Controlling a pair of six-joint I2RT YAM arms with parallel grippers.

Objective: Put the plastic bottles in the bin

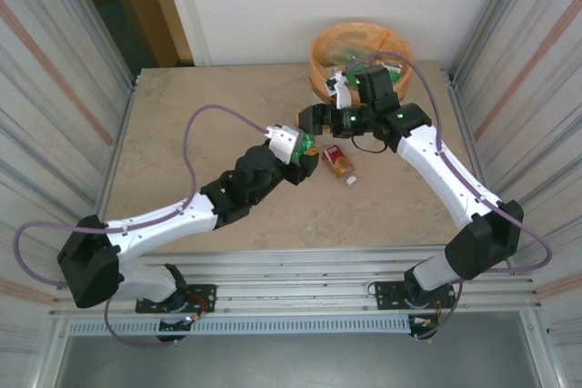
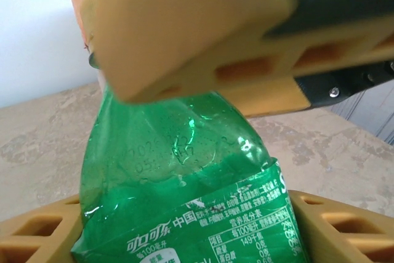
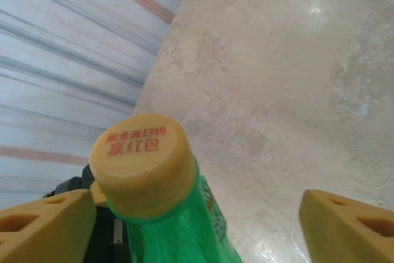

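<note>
My left gripper (image 1: 303,145) (image 2: 191,235) is shut on a crushed green plastic bottle (image 1: 309,142) (image 2: 184,177), gripped at its label between the tan fingers (image 2: 345,226). The bottle's yellow cap (image 3: 143,163) sits between the fingers of my right gripper (image 1: 316,121) (image 3: 197,232), which is open. The cap lies close to that gripper's left finger (image 3: 43,226), and the right finger (image 3: 351,226) stands well apart from it. An orange-brown bottle (image 1: 338,163) with a white cap lies on the table just right of the two grippers. The orange bin stands at the back right with several bottles inside.
The beige stone-patterned table (image 1: 200,124) is walled by striped curtains on both sides. A white wall runs along the back. The right arm (image 1: 446,170) stretches from the near right corner towards the middle, passing in front of the bin.
</note>
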